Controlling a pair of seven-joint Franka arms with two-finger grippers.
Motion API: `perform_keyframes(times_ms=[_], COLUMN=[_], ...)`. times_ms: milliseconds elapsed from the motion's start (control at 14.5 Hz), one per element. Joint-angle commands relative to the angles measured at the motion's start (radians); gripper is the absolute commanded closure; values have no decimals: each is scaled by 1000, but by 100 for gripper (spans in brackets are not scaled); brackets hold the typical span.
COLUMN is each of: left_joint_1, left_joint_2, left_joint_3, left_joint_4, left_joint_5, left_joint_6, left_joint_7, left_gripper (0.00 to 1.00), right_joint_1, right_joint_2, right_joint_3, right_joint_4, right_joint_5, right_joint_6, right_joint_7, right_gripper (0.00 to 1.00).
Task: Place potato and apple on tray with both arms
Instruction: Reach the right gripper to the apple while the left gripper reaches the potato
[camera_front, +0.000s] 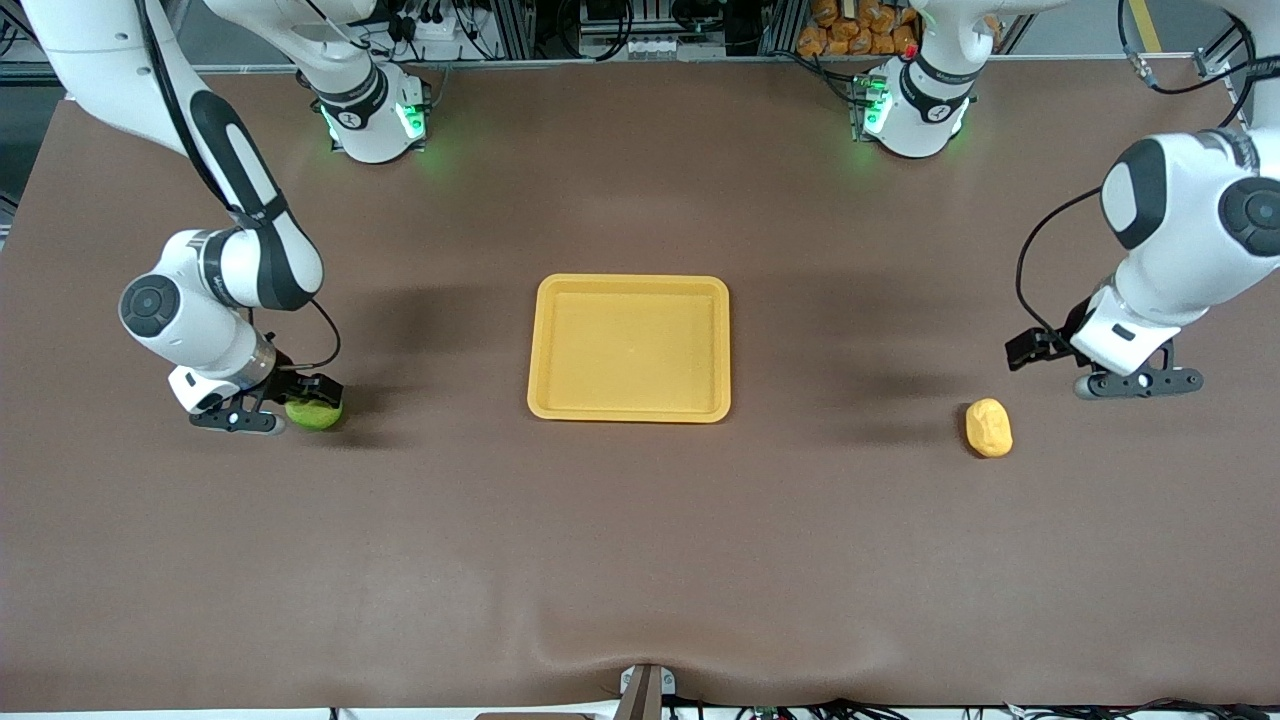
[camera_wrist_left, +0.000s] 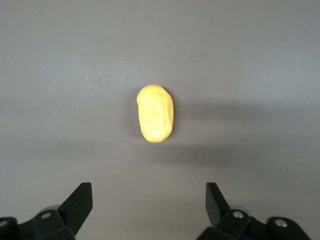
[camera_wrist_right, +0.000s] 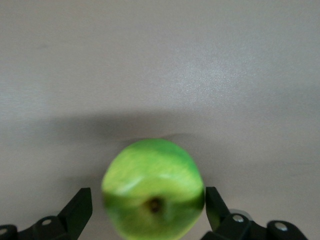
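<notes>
Bare table (camera_front: 850, 330) separates potato (camera_front: 989, 427) and tray (camera_front: 629, 346).

Brown matte table cover (camera_front: 640, 560), stretched across nearly the whole front view, slightly wrinkled at the edge nearest the camera. Small grey metal bracket (camera_front: 645, 690) at the middle of that edge. Aluminium frame rails (camera_front: 520, 30) along the edge by the bases, with black cables (camera_front: 600, 30) hanging among them. Heap of orange lumpy items (camera_front: 860, 28) stacked past the table edge. Soft overhead light, faint broad shadows on the cover.
</notes>
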Motion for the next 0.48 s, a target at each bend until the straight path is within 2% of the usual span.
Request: perform_keyframes(times_ms=[0, 277, 346, 415], left_joint_1=[16, 16, 16, 14], left_joint_2=[57, 133, 150, 169], left_joint_3=[-1, -1, -1, -1], left_joint_4=[0, 5, 10, 16], left_joint_5=[17, 19, 19, 17], left_joint_6=[79, 176, 185, 196], left_joint_7=[-5, -54, -54, -54], left_gripper=[0, 0, 0, 0], right_joint_1=[-15, -17, -17, -14], right_joint_2=[54, 66, 59, 53], right_joint_3=[3, 5, 5, 5], right_joint_4=[8, 14, 20, 25], right_joint_5=[-19, -17, -17, -17], right_joint_6=[56, 59, 58, 49], right_joint_7=[0, 11, 15, 17], right_gripper=[0, 2, 28, 46])
